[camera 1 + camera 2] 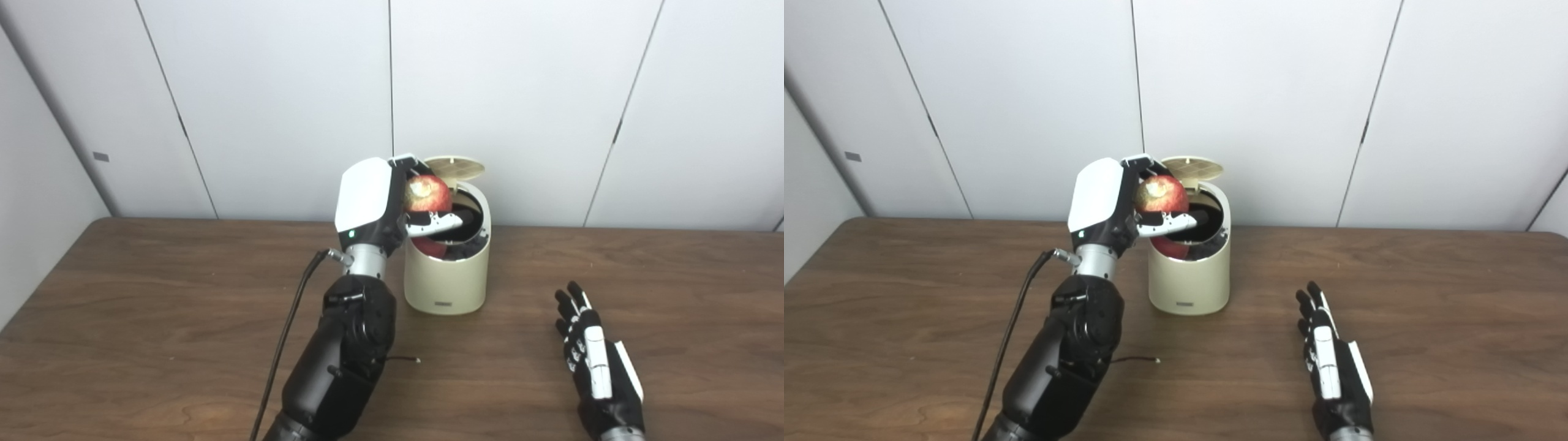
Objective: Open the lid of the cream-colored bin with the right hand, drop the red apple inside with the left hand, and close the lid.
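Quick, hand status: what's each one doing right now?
Left hand: shut on the red apple, over the open bin.
Right hand: open, holding nothing, fingers extended well above the table.

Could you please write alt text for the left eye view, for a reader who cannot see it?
The left hand holds a red apple over a cream bin whose lid stands open. The apple's red reflection shows inside. The right hand is held open above the wooden table, away from the bin.
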